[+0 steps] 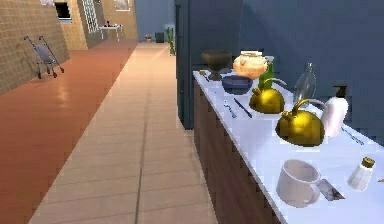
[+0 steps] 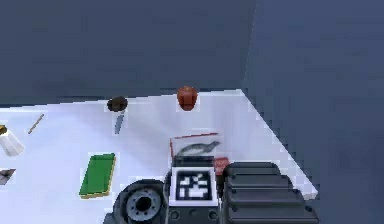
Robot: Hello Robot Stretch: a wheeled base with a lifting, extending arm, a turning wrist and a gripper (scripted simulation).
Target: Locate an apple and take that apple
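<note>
1. Closest to you, the arm's dark bar (image 2: 262,195) and the fingers (image 2: 198,150) sit low over the white tabletop (image 2: 60,150).
2. Beyond the fingers and apart from them, the apple (image 2: 187,97) stands near the tabletop's far edge.
3. You can't tell the fingers' state or whether they hold anything.

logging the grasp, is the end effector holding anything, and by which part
Cannot tell: the far end of the end effector is unclear over the white counter. The reddish apple rests on that counter.

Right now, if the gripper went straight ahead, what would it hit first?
Probably the flat red-edged thing just ahead of the gripper, unless it passes above it; height is unclear. Beyond that, the apple by the counter's far edge.
</note>
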